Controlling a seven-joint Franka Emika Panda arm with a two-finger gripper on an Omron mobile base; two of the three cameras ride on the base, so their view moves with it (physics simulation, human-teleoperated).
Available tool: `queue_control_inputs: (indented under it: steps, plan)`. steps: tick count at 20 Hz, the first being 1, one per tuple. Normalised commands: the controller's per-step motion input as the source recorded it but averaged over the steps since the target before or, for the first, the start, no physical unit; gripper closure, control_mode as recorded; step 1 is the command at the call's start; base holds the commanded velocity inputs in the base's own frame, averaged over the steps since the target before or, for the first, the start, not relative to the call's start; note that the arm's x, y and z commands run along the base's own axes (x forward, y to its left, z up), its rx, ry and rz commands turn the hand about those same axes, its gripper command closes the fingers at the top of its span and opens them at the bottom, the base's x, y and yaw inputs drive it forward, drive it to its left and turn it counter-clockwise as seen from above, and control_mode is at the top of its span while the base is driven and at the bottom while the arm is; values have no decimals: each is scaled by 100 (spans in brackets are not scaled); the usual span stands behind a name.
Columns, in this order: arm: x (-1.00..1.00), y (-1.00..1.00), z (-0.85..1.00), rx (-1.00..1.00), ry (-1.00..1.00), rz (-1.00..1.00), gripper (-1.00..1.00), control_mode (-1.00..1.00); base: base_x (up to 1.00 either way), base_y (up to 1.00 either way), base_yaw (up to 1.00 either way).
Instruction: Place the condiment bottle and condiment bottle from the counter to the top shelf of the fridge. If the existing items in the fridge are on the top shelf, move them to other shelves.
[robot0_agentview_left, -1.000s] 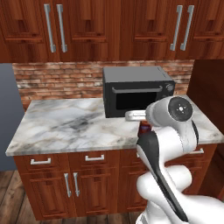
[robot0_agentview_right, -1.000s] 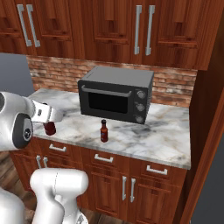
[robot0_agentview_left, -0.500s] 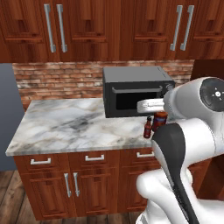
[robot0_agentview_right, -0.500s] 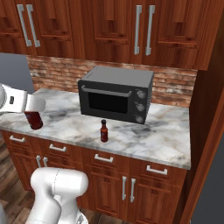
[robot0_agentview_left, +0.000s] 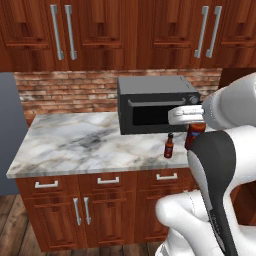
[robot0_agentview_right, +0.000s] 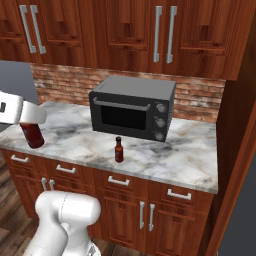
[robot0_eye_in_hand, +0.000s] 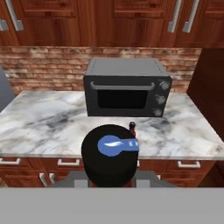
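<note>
Condiment bottles are seen in two places. One condiment bottle (robot0_agentview_right: 119, 149) stands upright on the marble counter (robot0_agentview_right: 75, 137), just in front of the dark microwave (robot0_agentview_right: 133, 108) and near the counter's front edge; it is slim, reddish-brown, with a narrow neck and a dark cap, and it is also seen in the left base view (robot0_agentview_left: 169, 146), where it stands below the microwave's (robot0_agentview_left: 155, 103) door. A second, wider-looking reddish-brown bottle (robot0_agentview_right: 32, 134) is held off the counter by the gripper (robot0_agentview_right: 31, 116), which is closed around its upper part; the white hand is seen above it at the left edge of the right base view. In the left base view the held bottle (robot0_agentview_left: 194, 134) is partly hidden behind the white arm, with the gripper (robot0_agentview_left: 187, 116) just over it. In the hand view the held bottle's black cap (robot0_eye_in_hand: 110, 151) is seen from above, with a blue mark on it, and the tip of the standing bottle (robot0_eye_in_hand: 132, 126) is seen just beyond it, in front of the microwave (robot0_eye_in_hand: 126, 87). Dark red-brown cabinets (robot0_agentview_right: 125, 27) hang above a brick backsplash (robot0_agentview_right: 60, 82).
</note>
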Motion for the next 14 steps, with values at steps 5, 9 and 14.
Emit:
queue_control_inputs:
  steps: [5, 9, 14]
  plan:
    - [0, 0, 0, 0, 0, 0, 100, 100, -99, -69, 0]
    - [0, 0, 0, 0, 0, 0, 100, 100, -97, -100, -9]
    - [0, 0, 0, 0, 0, 0, 100, 100, -59, -100, -20]
